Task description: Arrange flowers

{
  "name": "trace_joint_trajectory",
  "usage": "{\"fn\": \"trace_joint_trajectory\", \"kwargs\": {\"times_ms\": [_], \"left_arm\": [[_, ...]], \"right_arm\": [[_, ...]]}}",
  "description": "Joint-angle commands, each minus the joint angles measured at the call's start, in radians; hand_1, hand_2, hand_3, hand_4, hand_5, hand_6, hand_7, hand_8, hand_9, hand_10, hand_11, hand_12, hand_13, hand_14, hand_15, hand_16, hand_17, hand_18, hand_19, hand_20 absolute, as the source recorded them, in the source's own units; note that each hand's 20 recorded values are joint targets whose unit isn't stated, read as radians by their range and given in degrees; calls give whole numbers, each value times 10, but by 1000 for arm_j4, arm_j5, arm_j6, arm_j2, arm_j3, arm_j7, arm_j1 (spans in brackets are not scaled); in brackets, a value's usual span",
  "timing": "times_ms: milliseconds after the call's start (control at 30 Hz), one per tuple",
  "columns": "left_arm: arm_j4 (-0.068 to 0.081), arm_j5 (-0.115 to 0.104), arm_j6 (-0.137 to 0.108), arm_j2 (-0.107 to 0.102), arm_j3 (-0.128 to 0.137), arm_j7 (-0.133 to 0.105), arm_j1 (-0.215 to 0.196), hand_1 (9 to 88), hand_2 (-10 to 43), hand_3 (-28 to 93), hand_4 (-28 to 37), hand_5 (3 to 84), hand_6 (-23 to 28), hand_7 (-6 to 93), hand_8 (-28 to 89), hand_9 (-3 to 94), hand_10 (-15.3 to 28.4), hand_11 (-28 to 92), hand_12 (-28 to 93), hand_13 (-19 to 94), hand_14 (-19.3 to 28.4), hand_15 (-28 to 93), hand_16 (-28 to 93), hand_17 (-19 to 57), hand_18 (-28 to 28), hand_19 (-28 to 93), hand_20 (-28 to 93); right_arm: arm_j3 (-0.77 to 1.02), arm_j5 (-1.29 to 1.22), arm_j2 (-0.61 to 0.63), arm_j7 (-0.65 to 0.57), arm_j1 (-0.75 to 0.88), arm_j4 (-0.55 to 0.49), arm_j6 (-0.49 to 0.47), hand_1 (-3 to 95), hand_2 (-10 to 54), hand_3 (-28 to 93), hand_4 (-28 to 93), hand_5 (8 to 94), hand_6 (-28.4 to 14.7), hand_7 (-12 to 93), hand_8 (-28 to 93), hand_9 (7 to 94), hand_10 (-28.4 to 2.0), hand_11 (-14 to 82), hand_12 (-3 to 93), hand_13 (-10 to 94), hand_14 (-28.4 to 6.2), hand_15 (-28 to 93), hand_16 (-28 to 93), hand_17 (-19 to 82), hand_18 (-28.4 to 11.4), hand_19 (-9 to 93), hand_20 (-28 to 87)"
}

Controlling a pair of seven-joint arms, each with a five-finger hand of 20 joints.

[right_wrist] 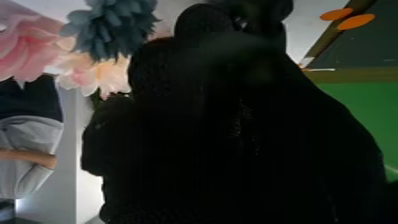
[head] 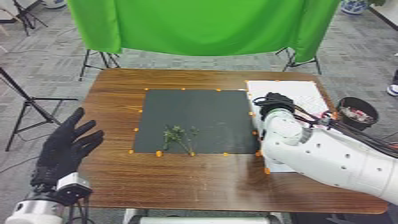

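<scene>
Brown wooden counter (head: 115, 120), head view, carrying a dark mat (head: 200, 107) dotted with orange stickers around its edges. Green sprig (head: 175, 134): lying on the near part of the mat, left of its middle, leafy top pointing away, thin stems towards the near edge. White sheet (head: 280, 87): along the right of the mat. Right hand (head: 274, 100): above the sheet's left part, near the mat's far right corner; nearly closed. Right wrist view: a pink flower (right_wrist: 27, 45), a blue-grey flower (right_wrist: 111, 27) and a pale peach flower (right_wrist: 102, 75) near the glove; whether the hand grips them cannot be told. Left hand (head: 60, 150): over the counter's left edge, fingers open and spread. Black bin (head: 355, 125): just beside the counter's right edge. Green cloth (head: 204, 25): hanging beyond the far edge, above grey floor tiles (head: 160, 62)
</scene>
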State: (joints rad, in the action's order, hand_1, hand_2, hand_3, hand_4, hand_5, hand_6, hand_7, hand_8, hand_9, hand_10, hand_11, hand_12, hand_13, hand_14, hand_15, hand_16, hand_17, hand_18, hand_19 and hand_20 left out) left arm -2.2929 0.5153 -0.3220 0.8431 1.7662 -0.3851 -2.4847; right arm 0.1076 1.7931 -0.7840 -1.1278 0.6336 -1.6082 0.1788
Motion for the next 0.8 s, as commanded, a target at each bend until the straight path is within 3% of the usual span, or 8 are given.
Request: {"fn": "trace_joint_trajectory", "kwargs": {"times_ms": [33, 200, 233, 300, 333, 367, 633, 800], "left_arm": [[-13, -56, -38, -61, -1, -73, -49, 308, 68, 635, -192, 297, 65, 76, -74, 251, 179, 224, 115, 196, 276, 558, -122, -60, 284, 570, -53], [-18, -86, -56, -99, 0, -116, -72, 307, 68, 635, -192, 297, 65, 76, -73, 250, 179, 223, 114, 196, 277, 557, -121, -60, 284, 570, -53], [-19, -102, -66, -117, 0, -135, -82, 308, 68, 635, -192, 297, 65, 76, -73, 250, 179, 224, 115, 196, 277, 557, -121, -60, 284, 570, -53], [-21, -104, -67, -118, 7, -138, -93, 308, 68, 635, -192, 297, 65, 75, -73, 250, 179, 224, 115, 196, 276, 557, -121, -60, 284, 570, -52], [-24, -120, -76, -134, 11, -164, -110, 308, 68, 635, -192, 297, 65, 75, -73, 250, 179, 224, 115, 196, 277, 557, -121, -60, 284, 570, -52], [-24, -103, -68, -116, 17, -137, -102, 308, 68, 635, -192, 297, 65, 75, -73, 250, 179, 224, 115, 197, 276, 557, -121, -60, 284, 570, -52], [-41, -112, -83, -129, 52, -152, -145, 308, 69, 634, -192, 296, 65, 76, -73, 251, 179, 225, 115, 196, 277, 557, -121, -60, 284, 571, -53], [-44, -85, -74, -97, 63, -115, -136, 308, 69, 634, -192, 297, 65, 75, -74, 251, 179, 224, 114, 196, 277, 557, -121, -60, 284, 571, -53]], "right_arm": [[-5, 26, -2, -1, -93, -10, 21, 577, -57, 754, -283, 782, -37, 273, 218, 910, -79, 298, 269, 885, -27, 582, 182, 612, -107, 932, 233], [-3, 35, -7, -3, -113, -23, 33, 578, -59, 756, -283, 786, -39, 269, 218, 916, -80, 298, 267, 890, -26, 579, 183, 617, -107, 932, 238], [6, 39, -8, -2, -110, -30, 32, 579, -60, 756, -283, 787, -39, 268, 219, 917, -79, 298, 267, 892, -26, 578, 184, 618, -106, 932, 238], [24, 38, -9, -1, -100, -54, 33, 579, -62, 758, -283, 790, -40, 265, 219, 918, -79, 297, 266, 895, -25, 576, 184, 622, -106, 932, 237], [34, 44, -11, 3, -94, -65, 24, 580, -63, 759, -283, 791, -41, 263, 219, 919, -79, 296, 266, 897, -24, 574, 183, 625, -106, 932, 236], [43, 49, -11, -1, -87, -81, 17, 580, -64, 761, -283, 793, -41, 261, 220, 920, -78, 296, 265, 899, -24, 572, 183, 627, -106, 932, 236], [116, 50, -51, -1, -10, -177, -44, 584, -76, 769, -283, 807, -47, 239, 229, 930, -81, 284, 267, 911, -25, 560, 186, 639, -110, 932, 232], [137, 63, -87, 4, 61, -225, -63, 587, -79, 769, -283, 813, -50, 228, 234, 934, -82, 279, 267, 915, -26, 555, 187, 644, -110, 932, 230]]}}
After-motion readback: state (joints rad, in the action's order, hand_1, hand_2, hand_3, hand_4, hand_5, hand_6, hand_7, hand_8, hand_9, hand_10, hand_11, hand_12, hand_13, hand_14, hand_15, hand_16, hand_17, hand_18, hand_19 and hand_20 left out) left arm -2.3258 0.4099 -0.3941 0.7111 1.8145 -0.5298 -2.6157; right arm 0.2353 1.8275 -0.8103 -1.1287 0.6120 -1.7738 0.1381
